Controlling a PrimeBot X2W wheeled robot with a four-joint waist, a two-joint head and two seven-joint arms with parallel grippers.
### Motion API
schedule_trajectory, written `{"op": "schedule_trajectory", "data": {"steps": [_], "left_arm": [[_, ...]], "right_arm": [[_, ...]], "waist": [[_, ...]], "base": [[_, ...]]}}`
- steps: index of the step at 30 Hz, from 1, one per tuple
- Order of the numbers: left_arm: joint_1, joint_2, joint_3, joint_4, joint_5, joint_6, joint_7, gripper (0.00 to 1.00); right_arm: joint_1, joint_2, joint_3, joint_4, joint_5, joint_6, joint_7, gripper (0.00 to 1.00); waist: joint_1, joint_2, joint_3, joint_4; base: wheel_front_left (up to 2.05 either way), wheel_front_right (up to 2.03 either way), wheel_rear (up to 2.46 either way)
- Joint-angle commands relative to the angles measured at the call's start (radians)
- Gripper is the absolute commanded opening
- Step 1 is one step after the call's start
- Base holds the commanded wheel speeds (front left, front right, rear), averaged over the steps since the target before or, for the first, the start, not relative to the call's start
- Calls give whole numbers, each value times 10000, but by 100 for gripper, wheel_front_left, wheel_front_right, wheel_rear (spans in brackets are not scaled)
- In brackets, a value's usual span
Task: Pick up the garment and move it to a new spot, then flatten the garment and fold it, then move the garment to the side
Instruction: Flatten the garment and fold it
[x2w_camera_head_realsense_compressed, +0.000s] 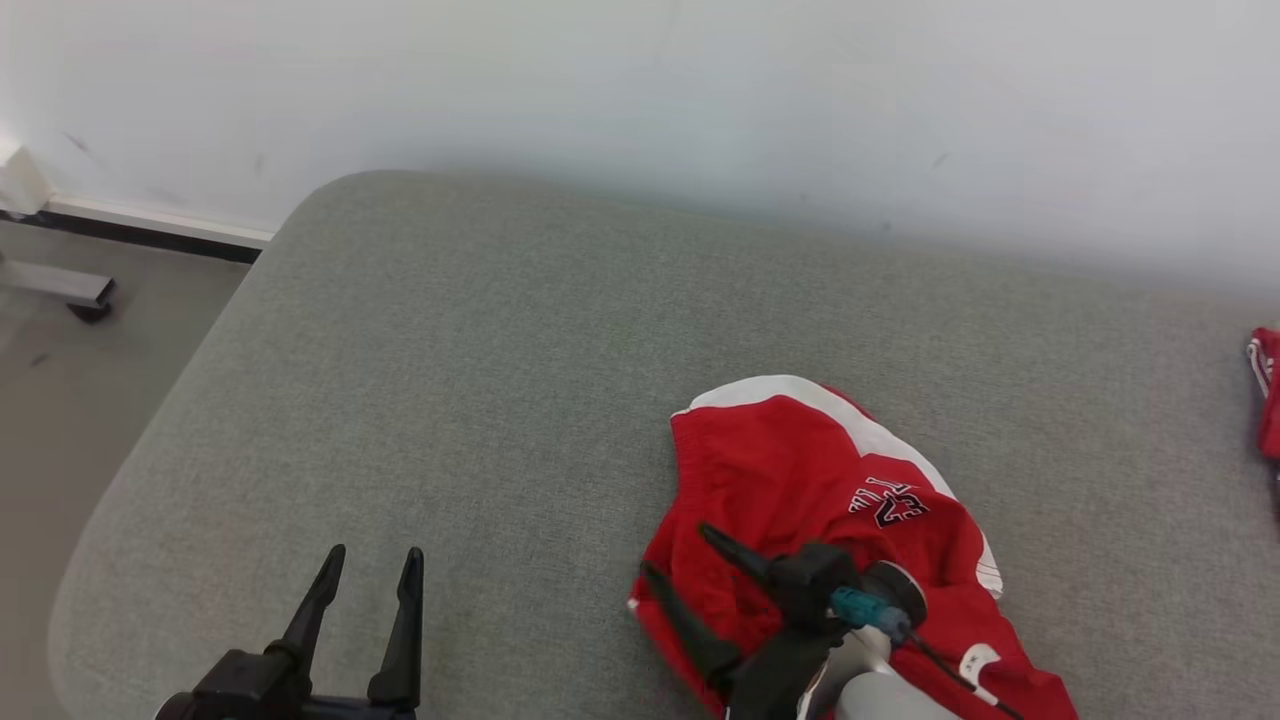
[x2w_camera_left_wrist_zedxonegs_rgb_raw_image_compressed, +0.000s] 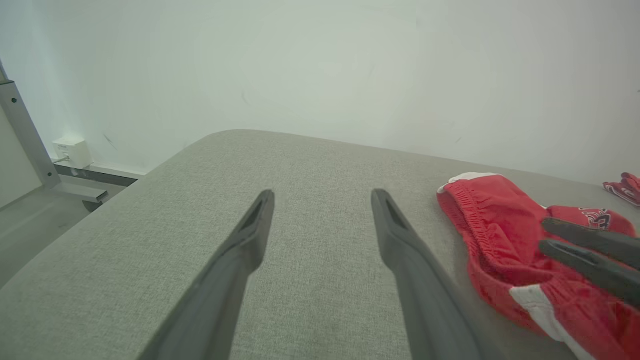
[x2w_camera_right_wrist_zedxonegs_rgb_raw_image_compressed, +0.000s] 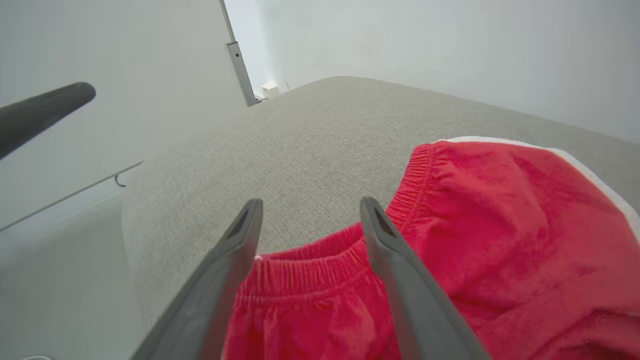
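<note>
The garment (x2w_camera_head_realsense_compressed: 790, 470) is a pair of red shorts with a white side stripe and a dark number print. It lies crumpled on the grey cushion (x2w_camera_head_realsense_compressed: 500, 380), right of centre. My right gripper (x2w_camera_head_realsense_compressed: 677, 551) hovers open over its near-left edge. In the right wrist view the elastic waistband (x2w_camera_right_wrist_zedxonegs_rgb_raw_image_compressed: 300, 272) sits just below the spread fingers of the right gripper (x2w_camera_right_wrist_zedxonegs_rgb_raw_image_compressed: 310, 202), and nothing is pinched. My left gripper (x2w_camera_head_realsense_compressed: 374, 553) stands open over bare cushion at the lower left. From the left wrist, the left gripper (x2w_camera_left_wrist_zedxonegs_rgb_raw_image_compressed: 323, 192) points across the cushion, with the garment (x2w_camera_left_wrist_zedxonegs_rgb_raw_image_compressed: 495, 220) and the right gripper (x2w_camera_left_wrist_zedxonegs_rgb_raw_image_compressed: 545, 234) to its right.
A second red cloth (x2w_camera_head_realsense_compressed: 1265, 390) lies at the cushion's right edge, also seen as a red cloth (x2w_camera_left_wrist_zedxonegs_rgb_raw_image_compressed: 622, 186) from the left wrist. A pale wall (x2w_camera_head_realsense_compressed: 700, 90) backs the cushion. Floor (x2w_camera_head_realsense_compressed: 60, 400) and a metal frame foot (x2w_camera_head_realsense_compressed: 70, 290) lie past the rounded left edge.
</note>
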Motion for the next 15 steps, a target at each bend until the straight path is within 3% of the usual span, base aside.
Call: {"op": "schedule_trajectory", "data": {"steps": [1,6,15], "left_arm": [[-11,62,44,-4,-4,17,-32,100],[189,110,242,-69,67,17,-30,100],[527,142,728,-353,295,17,-30,100]], "right_arm": [[4,-150,-162,-99,147,-28,-85,100],[307,-490,-1005,-935,8,-28,-89,100],[1882,-1033,-3837,-2970,-1103,-28,-74,100]], "waist": [[-1,0,-71,-170],[-1,0,-169,-537],[-1,0,-309,-1387]], "base": [[0,0,0],[0,0,0],[0,0,0]]}}
